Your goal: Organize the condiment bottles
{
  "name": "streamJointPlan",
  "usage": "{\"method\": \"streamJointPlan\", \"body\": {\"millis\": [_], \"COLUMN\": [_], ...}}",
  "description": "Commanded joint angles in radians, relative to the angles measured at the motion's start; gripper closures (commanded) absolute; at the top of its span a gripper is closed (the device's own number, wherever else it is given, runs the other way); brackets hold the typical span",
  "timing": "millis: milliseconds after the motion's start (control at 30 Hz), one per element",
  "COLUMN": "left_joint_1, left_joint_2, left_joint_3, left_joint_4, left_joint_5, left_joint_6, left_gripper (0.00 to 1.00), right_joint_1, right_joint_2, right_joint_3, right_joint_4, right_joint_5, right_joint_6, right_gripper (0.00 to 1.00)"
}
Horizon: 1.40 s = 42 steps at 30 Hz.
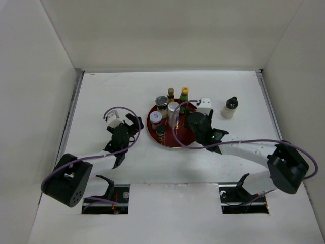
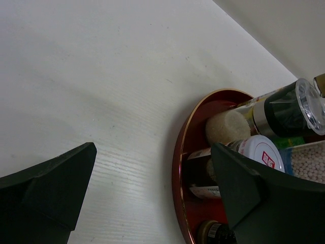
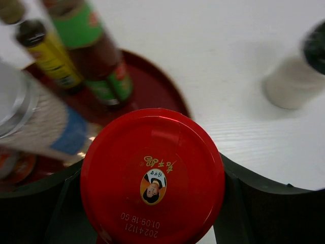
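Note:
My right gripper is shut on a red-capped jar, a dark finger pressed against each side of the cap, at the right edge of the round red tray. On the tray stand a silver-capped jar, a tall clear bottle, a white-lidded jar, a small dark bottle, a yellow-capped bottle and a green bottle. A white bottle with a black cap stands on the table right of the tray. My left gripper hangs open left of the tray, with nothing between its fingers.
White walls close in the table at the back and both sides. In the left wrist view the tray rim lies just inside the right finger. The right arm stretches in over the table from the right of the tray.

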Motion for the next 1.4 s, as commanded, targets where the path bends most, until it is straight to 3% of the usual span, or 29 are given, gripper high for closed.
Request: {"method": "streamJointPlan", "body": {"millis": [0,233,300,467,567,700,833,1067,1367], "left_joint_1": [0.011,0.015,0.017,0.018,0.018,0.018,0.014,0.006,0.009], "left_joint_2": [-0.028,-0.030,-0.016,-0.023,-0.023,-0.019,-0.028,-0.023,-0.005], "left_joint_3": [0.022,0.021,0.024,0.022,0.024,0.024,0.024,0.025,0.031], "left_joint_4": [0.046,0.046,0.046,0.046,0.043,0.046,0.041,0.041,0.038], "left_joint_5": [-0.004,-0.006,-0.001,-0.006,-0.003,-0.011,-0.012,-0.012,-0.008], "left_joint_6": [-0.005,-0.005,-0.005,-0.005,-0.006,-0.006,-0.006,-0.005,-0.005], "left_gripper": [0.00,0.00,0.00,0.00,0.00,0.00,0.00,0.00,0.00], "right_joint_1": [0.069,0.176,0.190,0.192,0.169,0.065,-0.151,-0.493,-0.610], "right_joint_2": [0.077,0.211,0.220,0.157,0.044,-0.110,-0.141,0.068,0.286], "right_joint_3": [0.097,0.133,0.130,0.092,0.045,-0.043,-0.066,0.093,0.204], "right_joint_4": [0.189,0.223,0.223,0.210,0.206,0.212,0.204,0.138,0.175], "right_joint_5": [-0.028,-0.036,-0.031,-0.027,-0.031,-0.002,0.007,-0.060,-0.191], "right_joint_6": [-0.022,-0.014,-0.008,-0.013,-0.022,-0.031,-0.026,-0.068,-0.072], "right_gripper": [0.43,0.39,0.32,0.01,0.00,0.00,0.00,0.00,0.00]}}
